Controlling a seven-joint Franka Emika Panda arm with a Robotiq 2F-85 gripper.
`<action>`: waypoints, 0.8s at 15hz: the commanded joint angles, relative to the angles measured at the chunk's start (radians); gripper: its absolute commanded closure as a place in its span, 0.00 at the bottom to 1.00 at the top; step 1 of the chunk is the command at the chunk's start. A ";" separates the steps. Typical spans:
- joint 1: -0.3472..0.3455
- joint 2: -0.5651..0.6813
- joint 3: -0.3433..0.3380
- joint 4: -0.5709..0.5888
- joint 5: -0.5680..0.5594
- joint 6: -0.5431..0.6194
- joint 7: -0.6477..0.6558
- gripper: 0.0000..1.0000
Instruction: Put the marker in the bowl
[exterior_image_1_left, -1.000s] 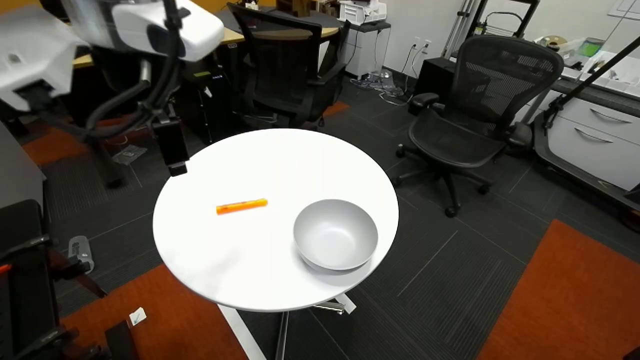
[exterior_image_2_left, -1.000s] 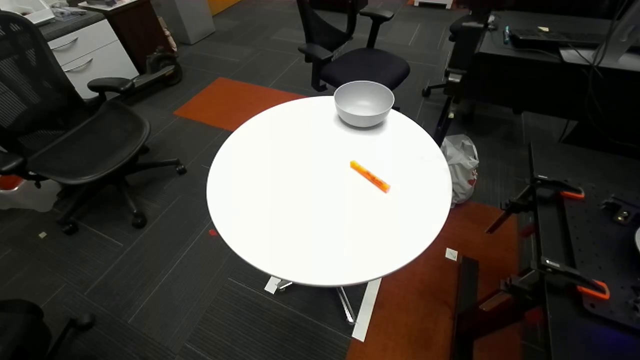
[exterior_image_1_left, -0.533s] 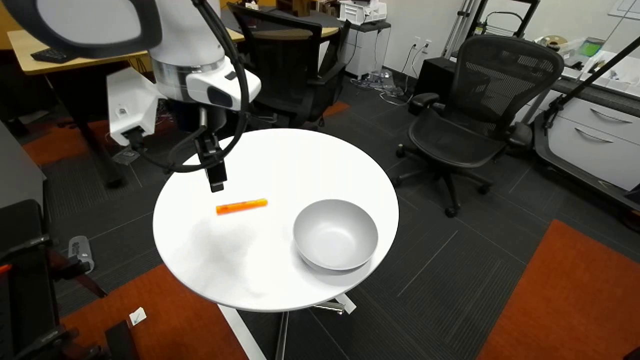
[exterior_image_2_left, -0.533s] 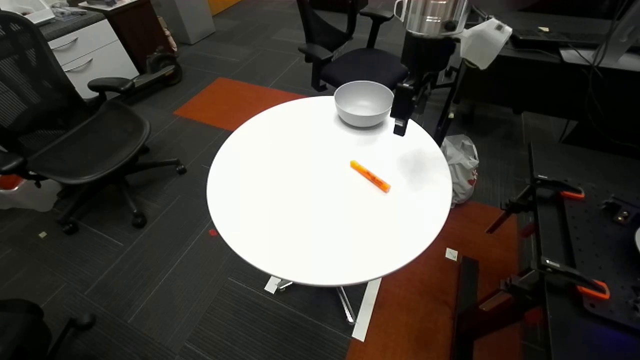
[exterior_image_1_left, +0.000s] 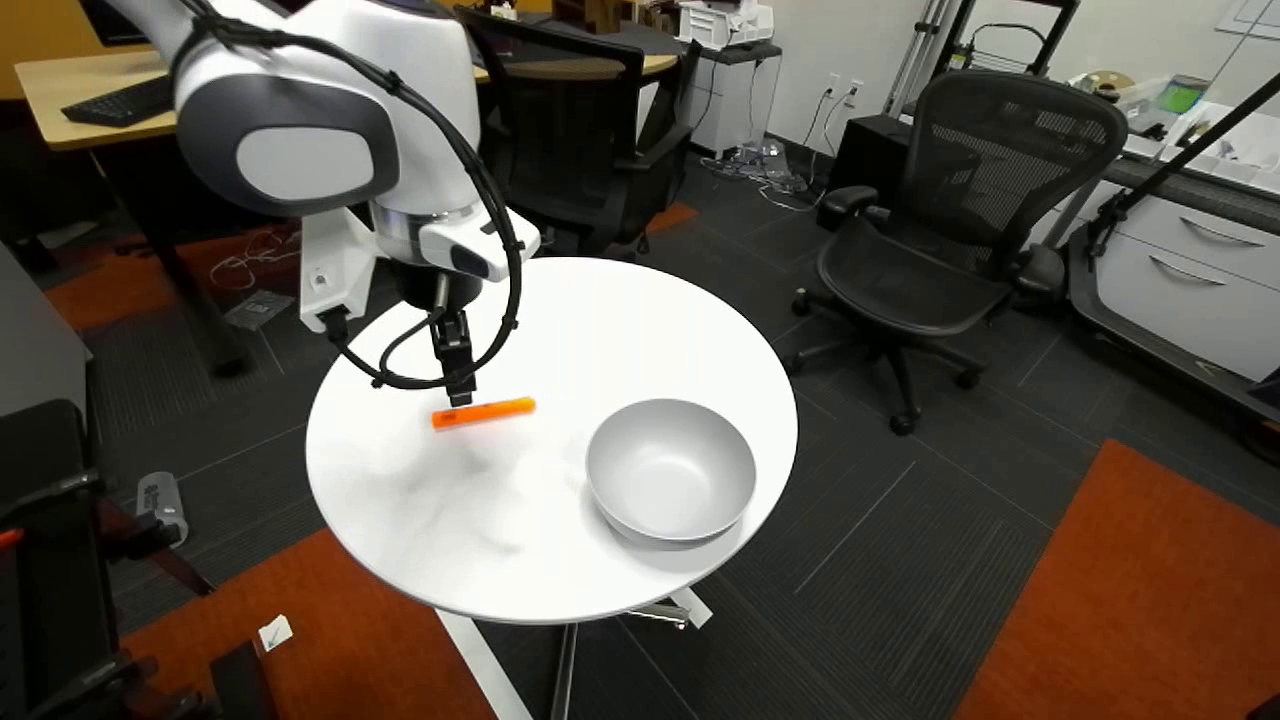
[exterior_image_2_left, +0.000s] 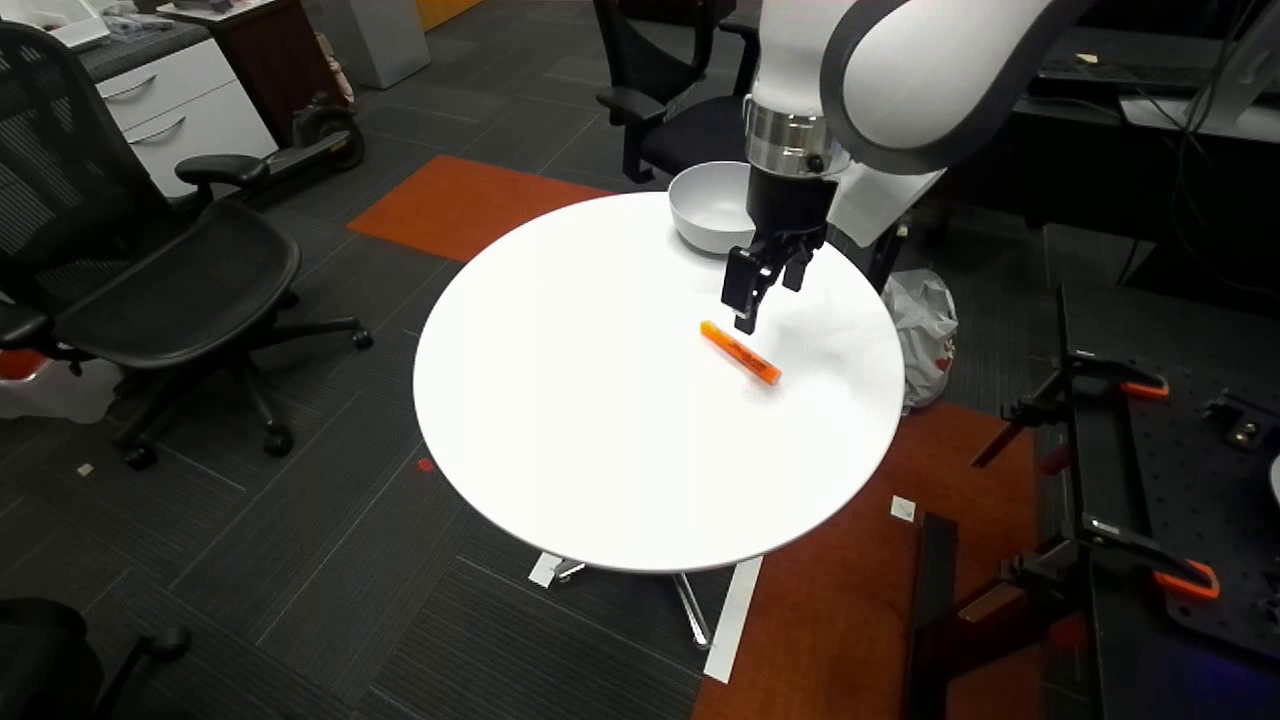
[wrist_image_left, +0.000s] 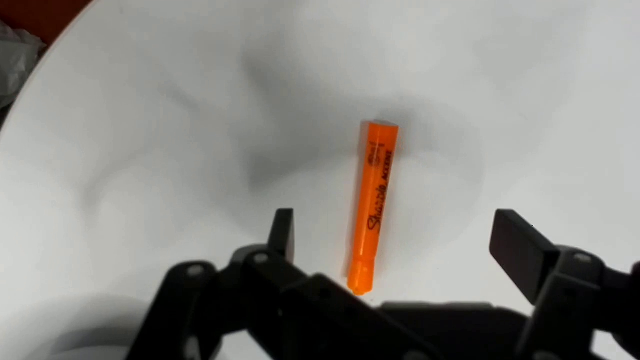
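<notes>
The gripper (wrist_image_left: 392, 230) has its jaws spread wide, so yeah, released. In the wrist view the orange marker (wrist_image_left: 375, 200) shows up in the gap between the two fingers (wrist_image_left: 520, 252), roughly lengthwise, a bit closer to the finger on the left of that view. You can see white table (wrist_image_left: 150, 230) on both sides of it, so neither finger is touching it. It's lying flat on the table, and the lettering is sharp enough to read Sharpie and Accent on the barrel. The narrower end faces back toward the gripper's body, the flat end faces away. In both exterior views the fingertips hang over the table right by the marker, pretty low, though I can't tell exactly how much air is under them. As for the arm (exterior_image_1_left: 430, 110), it comes in from the upper left in an exterior view, bends at a big rounded white-and-grey joint (exterior_image_1_left: 302, 165), then drops so the gripper points down with a slight lean. A black cable (exterior_image_1_left: 516, 275) runs along it and loops round below, crossing in front of the fingers from that angle. The grey bowl (exterior_image_1_left: 670, 470) stands upright near the table's edge, just a little way off from the marker, and in an exterior view the wrist (exterior_image_2_left: 787, 150) and gripper cover part of it.
</notes>
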 joint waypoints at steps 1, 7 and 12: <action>0.020 0.083 -0.007 0.055 -0.002 0.057 0.073 0.00; 0.037 0.179 -0.036 0.123 -0.009 0.104 0.150 0.00; 0.054 0.224 -0.068 0.165 -0.026 0.081 0.192 0.26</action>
